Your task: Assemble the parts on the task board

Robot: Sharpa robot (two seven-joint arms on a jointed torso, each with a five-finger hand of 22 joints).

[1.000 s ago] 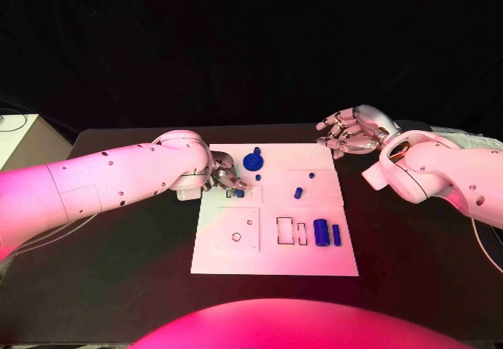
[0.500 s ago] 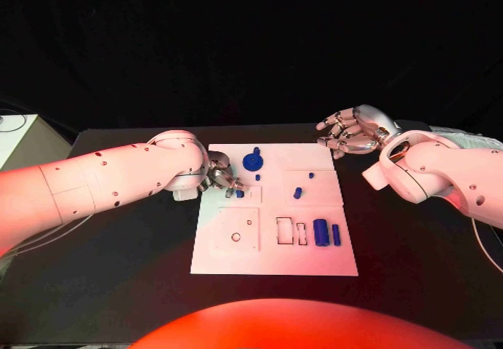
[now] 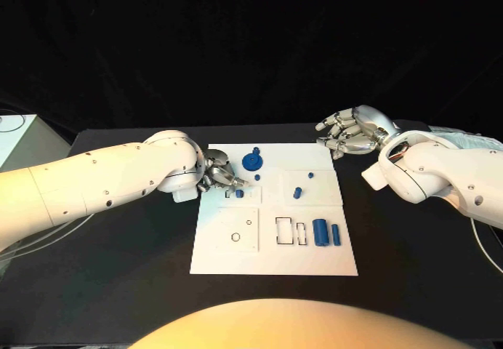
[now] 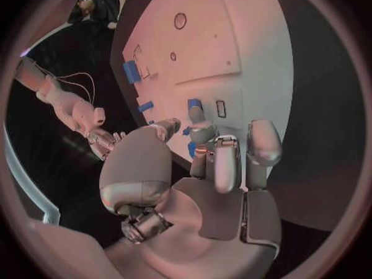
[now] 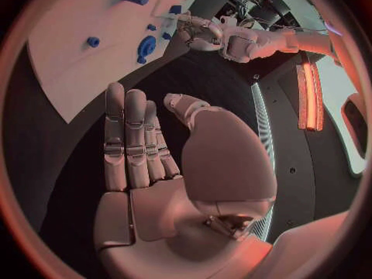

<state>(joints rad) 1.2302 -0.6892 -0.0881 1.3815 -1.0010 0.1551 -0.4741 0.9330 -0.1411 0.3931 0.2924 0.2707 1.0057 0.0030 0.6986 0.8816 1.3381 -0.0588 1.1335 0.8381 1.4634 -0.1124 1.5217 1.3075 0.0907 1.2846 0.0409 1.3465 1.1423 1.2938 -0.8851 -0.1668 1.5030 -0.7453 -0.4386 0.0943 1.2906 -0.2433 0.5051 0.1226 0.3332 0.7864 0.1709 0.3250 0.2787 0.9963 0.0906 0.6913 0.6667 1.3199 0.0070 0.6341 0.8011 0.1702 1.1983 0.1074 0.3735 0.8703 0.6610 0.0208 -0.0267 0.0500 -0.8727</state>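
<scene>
The left hand (image 3: 220, 177) reaches in over the left edge of the task board (image 3: 275, 258), its silver fingers (image 4: 203, 130) bent down onto a small blue part (image 3: 239, 193) near the board's upper left area. In the left wrist view the fingertips sit against that blue piece, but whether they pinch it or only touch it I cannot tell. The white left arm lies across the table (image 3: 115, 276) from the left.

The right hand (image 3: 349, 132) hangs off the board, just past its far right corner, above the black table. In the right wrist view its fingers (image 5: 128, 139) lie straight and close side by side, the thumb apart from them, and nothing is in the palm.

The board is a flat white rectangular plate in the middle of the table, with dark table surface showing all round it. The near half of the board and the table in front of it lie open, well apart from both hands.

On the board lie several blue parts: a round disc-like part (image 3: 253, 161) near the far edge, a small peg (image 3: 298, 193) near the middle, and two upright-lying cylinders (image 3: 320, 233) side by side toward the right. Beside the cylinders are thin rectangular outlines (image 3: 284, 230), and a small ring outline (image 3: 236, 236) sits on the left panel.
</scene>
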